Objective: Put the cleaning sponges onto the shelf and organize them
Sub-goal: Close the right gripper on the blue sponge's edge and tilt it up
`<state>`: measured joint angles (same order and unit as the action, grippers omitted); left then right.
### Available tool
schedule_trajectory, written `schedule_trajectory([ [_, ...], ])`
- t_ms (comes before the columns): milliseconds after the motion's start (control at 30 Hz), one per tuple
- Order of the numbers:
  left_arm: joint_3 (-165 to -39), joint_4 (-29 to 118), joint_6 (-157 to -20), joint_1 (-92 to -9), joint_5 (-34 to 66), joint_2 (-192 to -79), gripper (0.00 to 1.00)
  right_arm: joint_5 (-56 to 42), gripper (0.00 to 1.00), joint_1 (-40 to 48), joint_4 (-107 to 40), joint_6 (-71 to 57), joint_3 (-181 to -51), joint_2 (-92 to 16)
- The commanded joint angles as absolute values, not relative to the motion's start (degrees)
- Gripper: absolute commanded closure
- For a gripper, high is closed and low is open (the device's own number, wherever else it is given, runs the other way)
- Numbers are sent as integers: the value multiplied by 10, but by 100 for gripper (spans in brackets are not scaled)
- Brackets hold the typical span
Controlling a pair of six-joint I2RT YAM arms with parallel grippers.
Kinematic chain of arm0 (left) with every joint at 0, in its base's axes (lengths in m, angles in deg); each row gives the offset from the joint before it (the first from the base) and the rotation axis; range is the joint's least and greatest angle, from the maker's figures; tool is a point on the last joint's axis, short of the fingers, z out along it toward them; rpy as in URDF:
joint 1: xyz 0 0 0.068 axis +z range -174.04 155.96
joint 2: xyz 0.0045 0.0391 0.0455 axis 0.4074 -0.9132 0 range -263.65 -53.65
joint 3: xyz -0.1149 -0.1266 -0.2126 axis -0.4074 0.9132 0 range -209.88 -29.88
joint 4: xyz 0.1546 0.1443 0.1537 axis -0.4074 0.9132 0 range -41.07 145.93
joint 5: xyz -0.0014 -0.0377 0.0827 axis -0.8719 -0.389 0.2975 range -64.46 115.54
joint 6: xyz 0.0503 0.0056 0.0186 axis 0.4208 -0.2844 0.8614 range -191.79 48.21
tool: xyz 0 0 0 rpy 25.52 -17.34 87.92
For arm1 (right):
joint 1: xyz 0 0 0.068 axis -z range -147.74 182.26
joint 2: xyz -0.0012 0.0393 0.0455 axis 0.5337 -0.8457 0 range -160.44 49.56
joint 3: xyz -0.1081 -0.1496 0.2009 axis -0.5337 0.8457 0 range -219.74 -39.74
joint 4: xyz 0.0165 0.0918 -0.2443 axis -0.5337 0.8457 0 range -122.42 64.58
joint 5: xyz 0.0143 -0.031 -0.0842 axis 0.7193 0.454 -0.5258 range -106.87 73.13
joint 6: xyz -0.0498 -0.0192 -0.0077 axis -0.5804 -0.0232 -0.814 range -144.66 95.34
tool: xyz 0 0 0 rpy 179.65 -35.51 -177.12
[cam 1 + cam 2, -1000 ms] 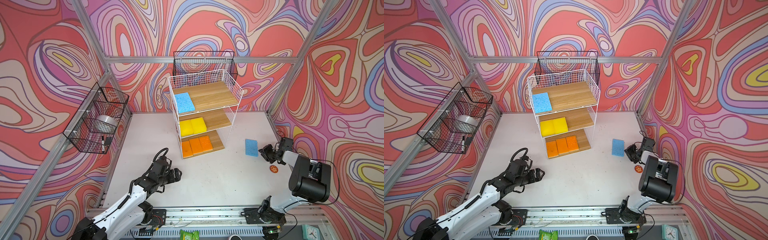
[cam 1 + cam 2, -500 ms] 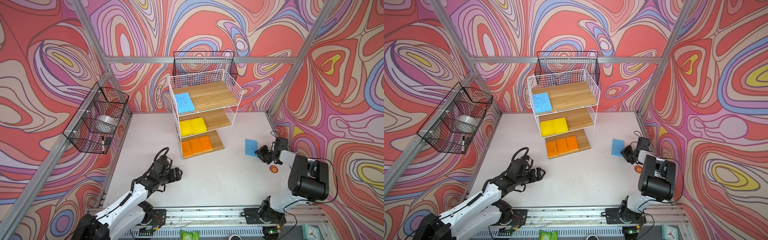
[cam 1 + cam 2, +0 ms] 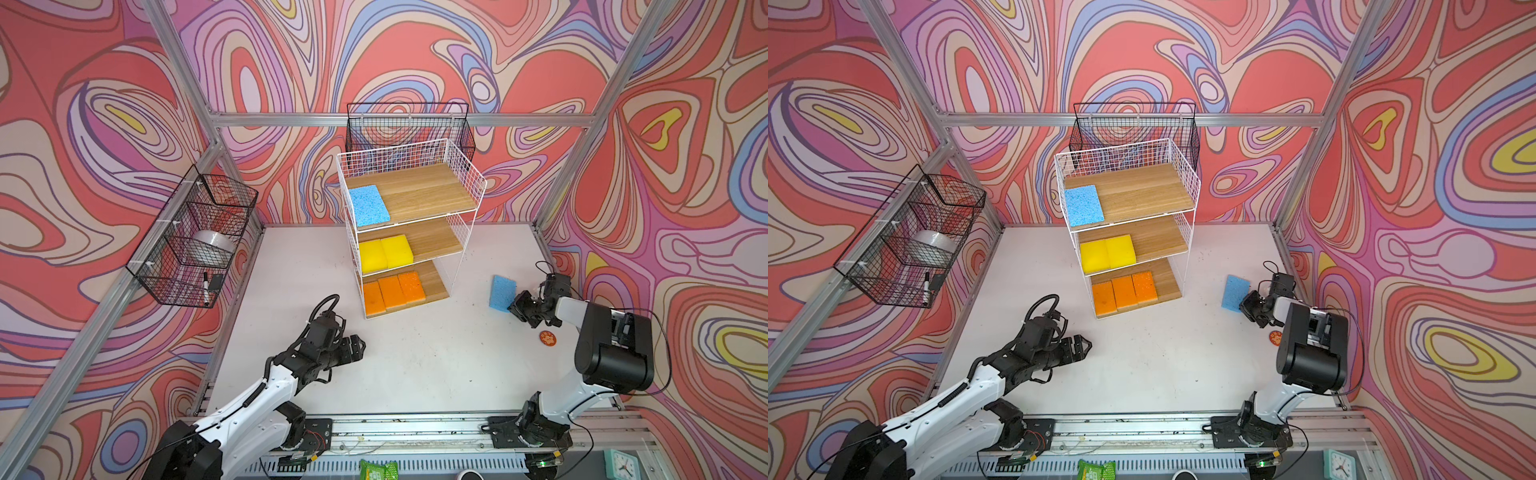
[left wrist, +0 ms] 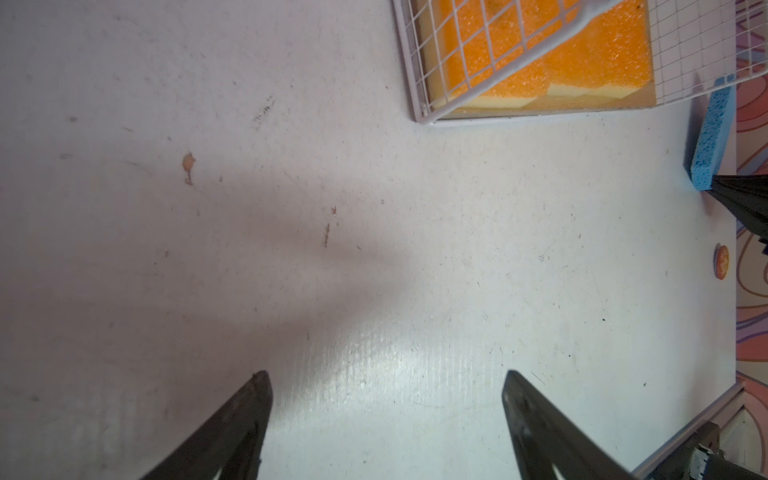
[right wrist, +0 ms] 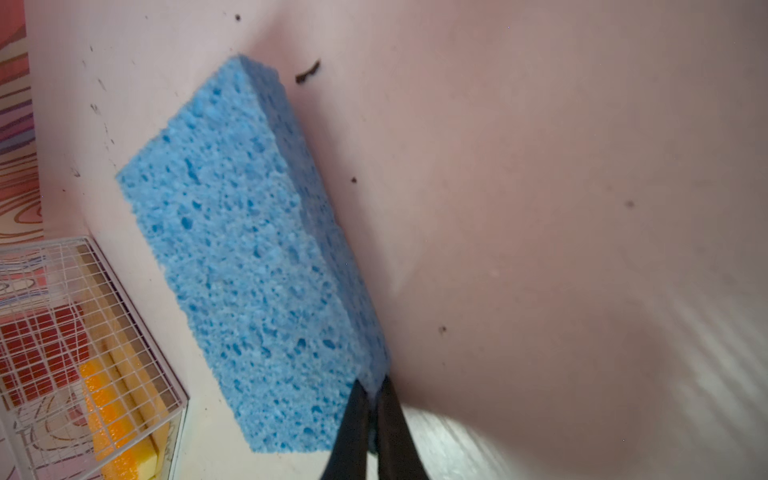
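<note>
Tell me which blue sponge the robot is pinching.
The blue sponge on the table, beside the shelf: the right gripper pinches its corner. The other blue sponge lies atop the shelf.

A black wire basket (image 3: 174,286) is hung on the left wall; a silver roll (image 3: 212,244) and a black marker (image 3: 205,286) are held in it. A second black basket (image 3: 409,124) is mounted on the far wall. An orange disc (image 3: 548,338) is laid on the table (image 3: 415,374) at the right. A green packet (image 3: 378,470) and a teal clock (image 3: 622,465) are seen past the near edge.
</note>
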<state>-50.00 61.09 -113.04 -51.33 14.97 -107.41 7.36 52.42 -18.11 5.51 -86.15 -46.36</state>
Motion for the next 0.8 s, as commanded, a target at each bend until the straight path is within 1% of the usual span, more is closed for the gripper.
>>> schedule_trajectory([
  [0,-508,599,-1140,-512,143,-1077,12,60,98,521,-163,51,-873,-461],
  [100,-517,608,-1138,-513,141,-1076,12,64,100,521,-156,54,-876,-433],
  [400,-554,670,-1130,-512,151,-1053,12,98,100,520,-156,80,-862,-326],
  [767,-650,776,-1104,-512,176,-1008,12,171,100,520,-146,163,-862,-145],
])
